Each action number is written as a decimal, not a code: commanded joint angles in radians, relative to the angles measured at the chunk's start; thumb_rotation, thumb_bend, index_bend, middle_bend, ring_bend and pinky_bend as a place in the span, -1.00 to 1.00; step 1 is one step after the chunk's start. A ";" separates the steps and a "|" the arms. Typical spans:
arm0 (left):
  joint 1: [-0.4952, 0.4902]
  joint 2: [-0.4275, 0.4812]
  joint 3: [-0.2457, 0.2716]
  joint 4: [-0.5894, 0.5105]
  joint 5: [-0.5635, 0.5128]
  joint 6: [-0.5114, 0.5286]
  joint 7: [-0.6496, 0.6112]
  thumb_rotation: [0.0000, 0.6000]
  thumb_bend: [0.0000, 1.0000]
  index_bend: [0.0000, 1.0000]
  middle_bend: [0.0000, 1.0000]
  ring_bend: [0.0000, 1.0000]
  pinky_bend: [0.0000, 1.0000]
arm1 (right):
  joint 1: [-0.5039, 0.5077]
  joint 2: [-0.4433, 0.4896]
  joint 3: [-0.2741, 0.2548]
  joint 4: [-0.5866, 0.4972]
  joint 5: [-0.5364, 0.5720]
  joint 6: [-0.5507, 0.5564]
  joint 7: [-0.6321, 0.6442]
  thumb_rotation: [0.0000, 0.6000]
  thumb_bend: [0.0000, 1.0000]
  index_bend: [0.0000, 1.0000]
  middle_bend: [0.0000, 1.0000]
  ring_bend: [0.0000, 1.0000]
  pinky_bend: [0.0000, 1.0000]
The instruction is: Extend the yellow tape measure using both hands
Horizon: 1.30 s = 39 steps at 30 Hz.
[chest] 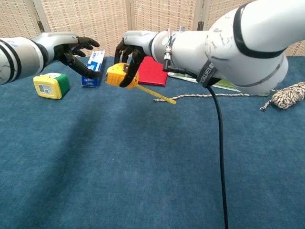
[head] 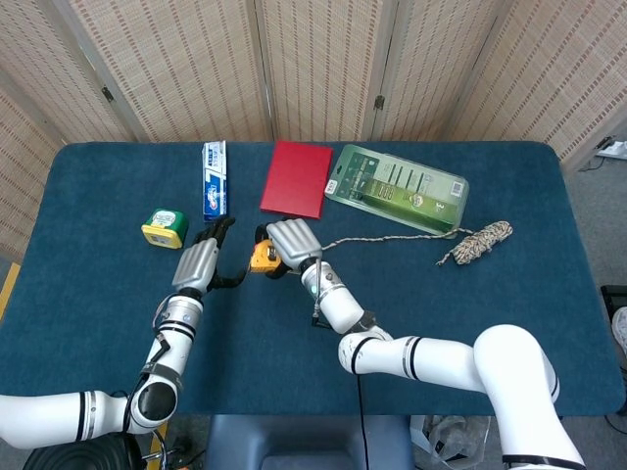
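The yellow tape measure (chest: pixel 116 75) was a squat, rounded yellow case with a dark patch on its face, and a short length of yellow blade (chest: pixel 155 94) stuck out of it. It hung above the blue tabletop (chest: pixel 143 167), left of the middle and nearer the far edge, with the right hand (chest: pixel 127 52) gripping it from above, dark fingers curled down over the case. In the head view the case showed as a yellow lump (head: pixel 263 257) half hidden under that hand (head: pixel 291 243).

The blade ran from the case toward the right edge of the tabletop and slanted down, its free tip lower than the case but well above the cloth. So the long axis lay roughly left to right across the tabletop, tilted, with the case at the left end.

The left hand (chest: pixel 76 50) hovered just to the left of the case, its fingers spread and holding nothing, its fingertips close to the case but apart from it.

Along the far edge lay a blue toothpaste box (head: pixel 215 179), a red book (head: pixel 296 178) and a green blister pack (head: pixel 396 188). A yellow and green box (head: pixel 163 226) sat near the left edge, and a bundle of cord (head: pixel 477 242) lay toward the right edge with 1 loose strand trailing back toward the middle.
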 commanded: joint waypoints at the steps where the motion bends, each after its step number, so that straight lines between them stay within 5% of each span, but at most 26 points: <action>1: -0.001 0.000 -0.001 -0.004 -0.005 -0.001 -0.005 1.00 -0.24 -1.00 -1.00 -1.00 -1.00 | 0.010 -0.019 0.007 0.025 -0.017 -0.014 0.018 1.00 -0.58 0.16 0.06 -0.14 -0.64; 39: -0.015 -0.013 0.014 0.012 -0.028 -0.007 -0.017 1.00 -0.24 -1.00 -1.00 -1.00 -1.00 | 0.038 -0.076 0.024 0.150 -0.070 -0.075 0.078 1.00 -0.58 0.16 0.06 -0.14 -0.64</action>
